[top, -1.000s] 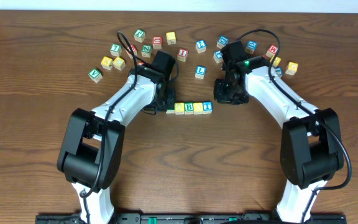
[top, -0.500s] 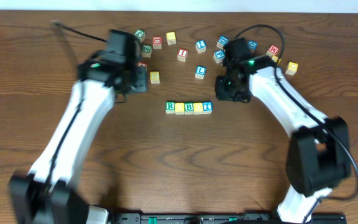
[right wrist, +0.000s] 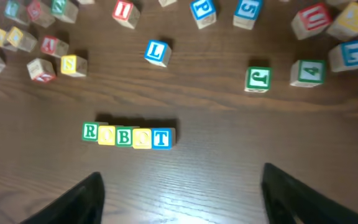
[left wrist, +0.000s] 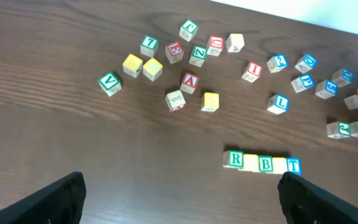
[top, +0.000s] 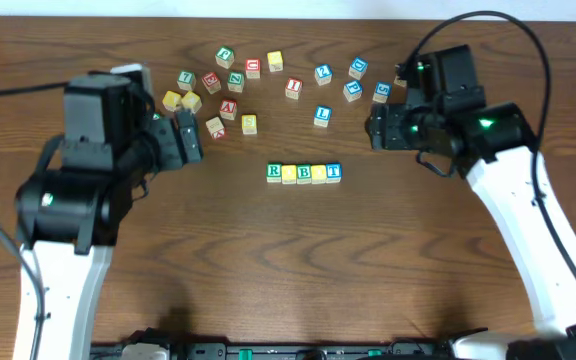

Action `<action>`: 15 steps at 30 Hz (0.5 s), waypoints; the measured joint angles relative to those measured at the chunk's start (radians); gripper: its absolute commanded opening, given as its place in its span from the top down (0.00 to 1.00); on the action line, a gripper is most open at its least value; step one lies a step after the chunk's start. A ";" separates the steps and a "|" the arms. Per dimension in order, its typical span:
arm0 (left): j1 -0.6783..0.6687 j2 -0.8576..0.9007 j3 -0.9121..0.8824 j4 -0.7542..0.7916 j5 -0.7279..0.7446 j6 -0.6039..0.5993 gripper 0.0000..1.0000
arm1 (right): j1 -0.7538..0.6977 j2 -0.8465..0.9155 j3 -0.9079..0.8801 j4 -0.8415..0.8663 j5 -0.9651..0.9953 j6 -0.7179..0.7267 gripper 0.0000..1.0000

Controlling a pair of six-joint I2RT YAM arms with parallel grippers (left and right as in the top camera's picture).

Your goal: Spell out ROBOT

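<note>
Five letter cubes stand in a touching row reading ROBOT (top: 304, 172) at the table's middle: green R (top: 274, 171), yellow-topped cube (top: 289, 173), green B (top: 304, 172), a second yellow-topped cube (top: 319, 173), blue T (top: 334, 171). The left wrist view shows the row (left wrist: 265, 163) at lower right. In the right wrist view the row (right wrist: 124, 135) lies left of centre. My left gripper (top: 186, 138) (left wrist: 182, 205) hangs open and empty, well to the left of the row. Up and to the right of it, my right gripper (top: 376, 128) (right wrist: 182, 199) is also open and empty.
Several loose letter cubes are scattered behind the row, among them a red A cube (top: 228, 108) and a blue L cube (top: 322, 115). More cubes sit under the right arm near the far right (top: 383, 92). The table's far edge (top: 288, 18) runs along the back.
Both arms have drawn back from the row, the left one to the left, the right one to the right. Both grippers have opened. The row has not moved.
</note>
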 measured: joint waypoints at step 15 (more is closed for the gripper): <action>0.000 -0.023 0.000 -0.006 0.000 0.000 0.02 | -0.042 -0.266 0.000 -0.023 0.064 -0.007 0.01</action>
